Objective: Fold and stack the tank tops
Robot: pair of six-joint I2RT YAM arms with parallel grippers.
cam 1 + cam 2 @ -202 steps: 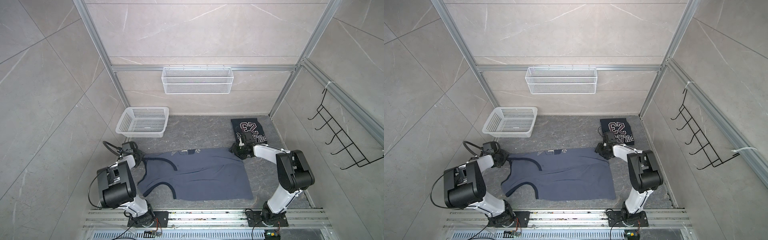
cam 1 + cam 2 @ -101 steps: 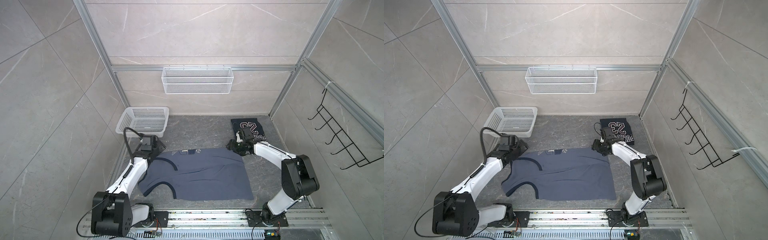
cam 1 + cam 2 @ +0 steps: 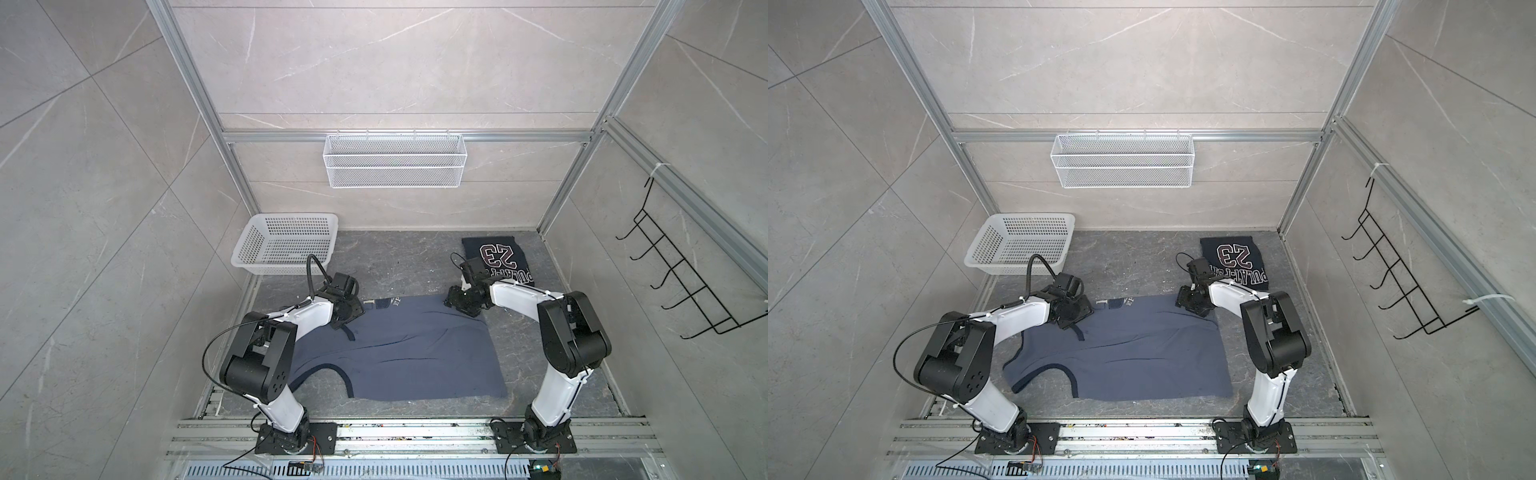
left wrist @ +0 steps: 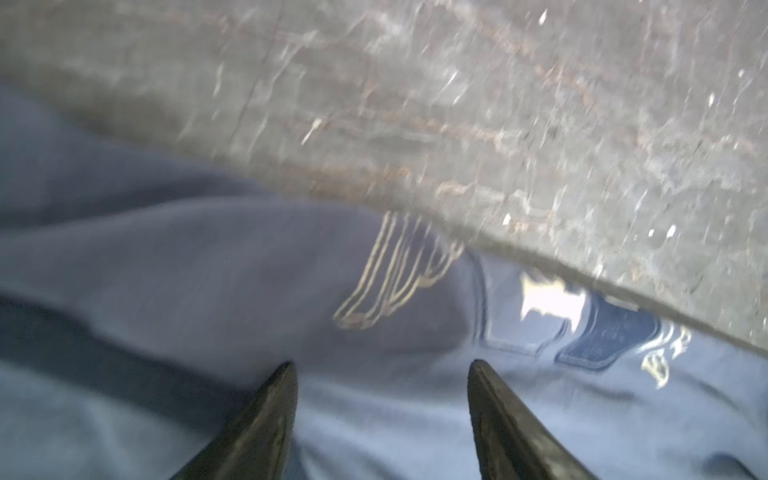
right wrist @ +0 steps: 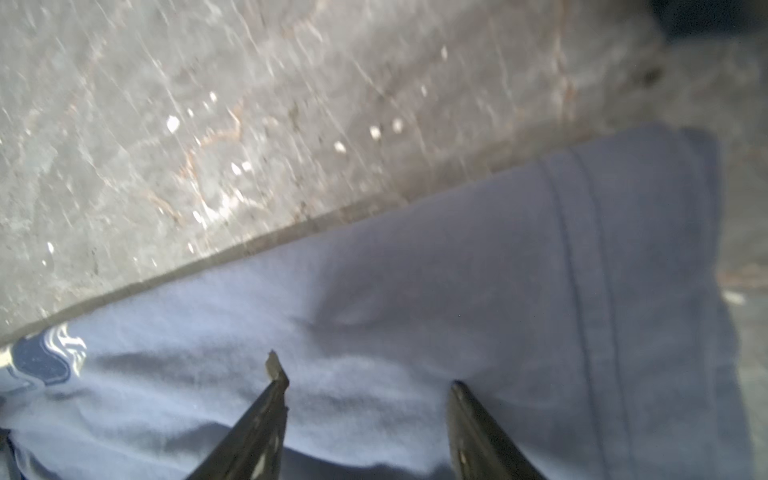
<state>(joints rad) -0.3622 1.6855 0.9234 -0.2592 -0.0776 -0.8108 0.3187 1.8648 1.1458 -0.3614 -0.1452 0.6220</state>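
Observation:
A slate blue-grey tank top point(image 3: 399, 353) point(image 3: 1125, 353) lies spread flat on the dark floor, its armholes toward the left arm. A near-black navy tank top point(image 3: 496, 259) point(image 3: 1233, 259) with a "23" print lies folded at the back right. My left gripper point(image 3: 347, 313) point(image 4: 382, 365) hovers open over the blue top's far left edge, near the white lettering point(image 4: 399, 274). At the same top's far right corner, beside the hem, my right gripper point(image 3: 462, 301) point(image 5: 363, 372) is open too. Neither holds cloth.
A white perforated basket point(image 3: 286, 245) stands at the back left. A wire basket point(image 3: 395, 160) hangs on the back wall and a black hook rack point(image 3: 681, 282) on the right wall. Metal rails point(image 3: 395, 432) run along the front.
My left arm has swung from the left wall over to the blue top's far left edge. The right gripper shifted a little left along the far edge. The cloth has not moved.

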